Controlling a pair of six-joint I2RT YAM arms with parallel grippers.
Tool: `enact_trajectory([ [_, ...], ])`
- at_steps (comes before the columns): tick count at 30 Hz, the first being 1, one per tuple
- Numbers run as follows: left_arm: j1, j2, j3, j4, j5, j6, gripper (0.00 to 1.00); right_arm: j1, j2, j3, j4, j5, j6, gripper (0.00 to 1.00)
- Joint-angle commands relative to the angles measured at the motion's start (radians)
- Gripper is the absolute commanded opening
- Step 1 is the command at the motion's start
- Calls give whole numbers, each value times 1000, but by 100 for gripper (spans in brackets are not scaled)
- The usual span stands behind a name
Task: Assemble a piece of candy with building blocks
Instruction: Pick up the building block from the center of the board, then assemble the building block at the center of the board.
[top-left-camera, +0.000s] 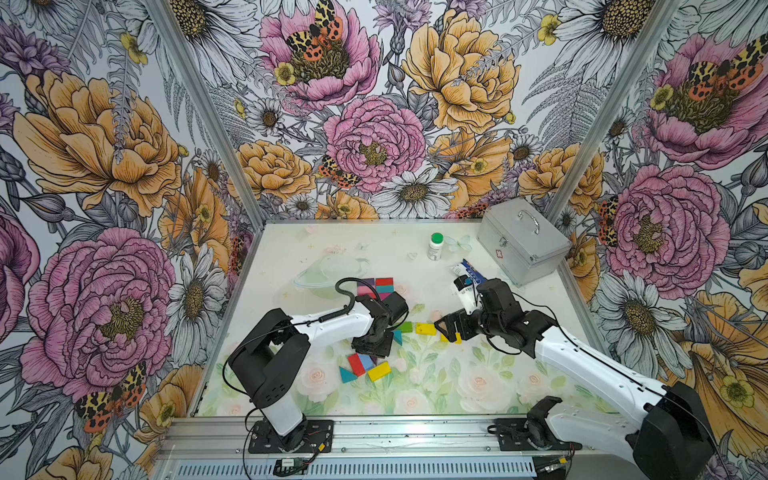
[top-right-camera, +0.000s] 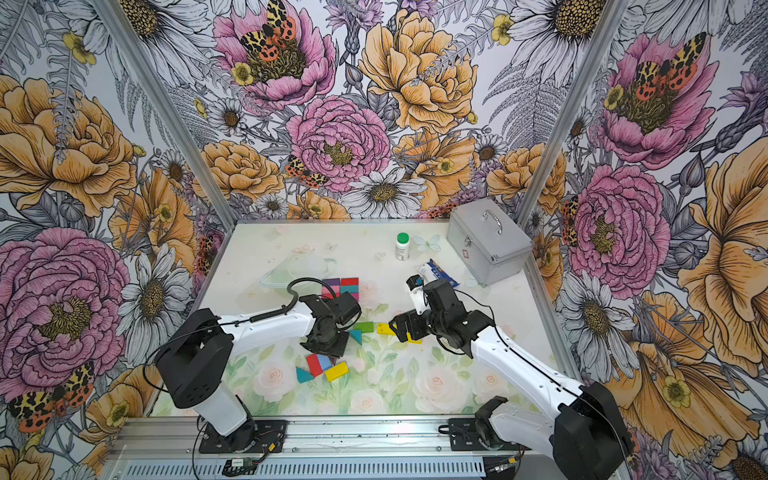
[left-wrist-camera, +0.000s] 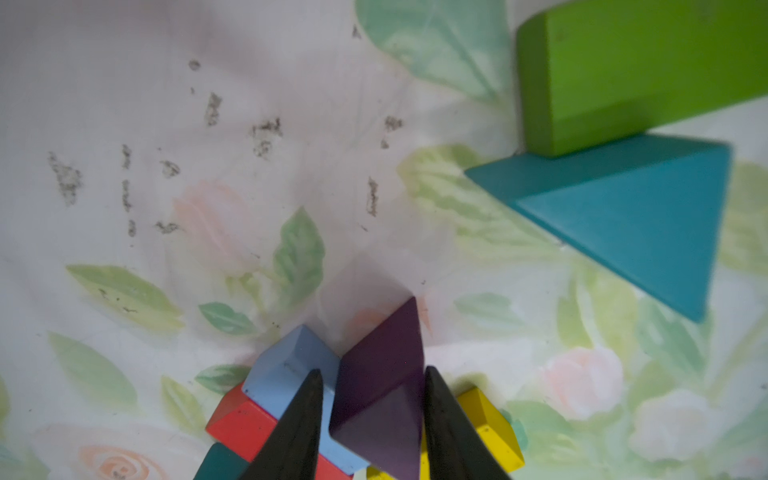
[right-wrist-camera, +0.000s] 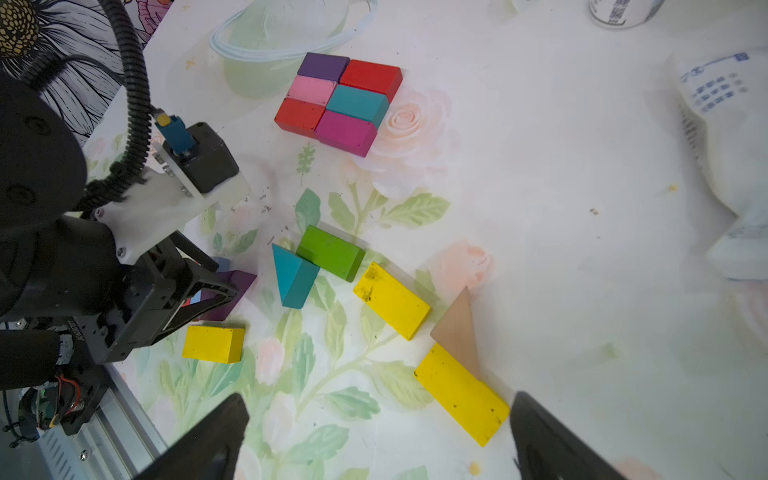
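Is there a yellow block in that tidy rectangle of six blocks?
No, the six-block rectangle shows only purple, pink, red, teal and magenta blocks.

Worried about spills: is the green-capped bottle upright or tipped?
Upright: the bottle stands on its base, green cap on top, in both top views.

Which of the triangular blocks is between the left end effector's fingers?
The purple triangle, gripped by the left end effector; the teal triangle beside the green block and the tan triangle lie free.
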Motion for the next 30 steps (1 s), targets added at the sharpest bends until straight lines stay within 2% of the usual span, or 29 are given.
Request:
enact_trajectory([
  [1, -10, 8, -34, 18, 20, -22, 37, -5, -13, 5, 0, -10, -16, 99],
  [12, 2, 15, -6, 16, 10, 8, 21, -7, -12, 8, -1, -9, -18, 99],
  [17, 53, -8, 72, 13, 26, 66, 20, -7, -9, 17, 0, -8, -17, 100],
  [22, 155, 28, 256, -12, 40, 163, 20, -7, 45, 70, 0, -11, -36, 100],
  [25, 208, 113, 414, -33, 36, 225, 20, -7, 97, 130, 0, -20, -57, 99],
  [30, 314, 332, 689, -48, 56, 300, 18, -8, 197, 232, 0, -28, -85, 99],
])
